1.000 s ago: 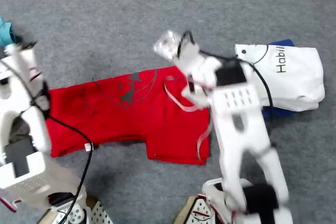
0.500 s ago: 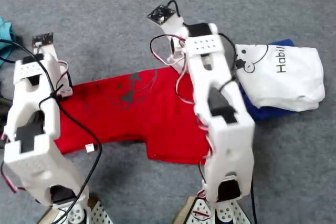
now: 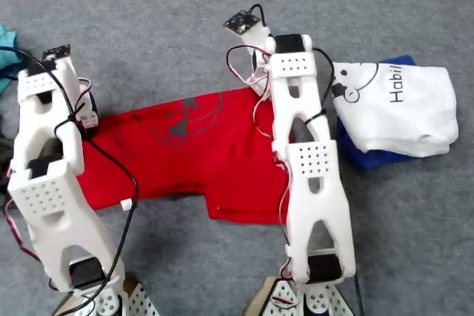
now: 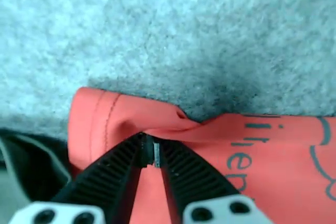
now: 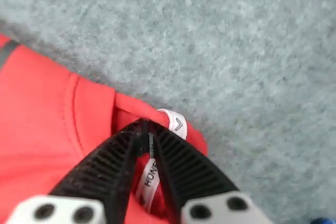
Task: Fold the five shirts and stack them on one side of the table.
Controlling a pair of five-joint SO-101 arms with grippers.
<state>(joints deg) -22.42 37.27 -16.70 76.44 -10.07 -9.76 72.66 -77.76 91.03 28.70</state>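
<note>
Grey table [image 3: 148, 27] held white shirt [image 3: 400, 109] stacked on blue shirt [image 3: 370, 158]; left gripper [image 4: 152, 156] and right gripper [image 5: 147, 136] pinched red shirt [image 3: 207, 160], folding unfinished.

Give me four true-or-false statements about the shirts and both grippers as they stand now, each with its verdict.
1. The red cloth shirt lies on the grey felt table. True.
2. The left gripper hangs open over bare table. False: it is shut on an edge of the red cloth shirt.
3. The right gripper is shut on the red cloth shirt beside a small white label. True.
4. The folded white cloth shirt lies under the blue cloth shirt. False: the white one lies on top of the blue one.
</note>
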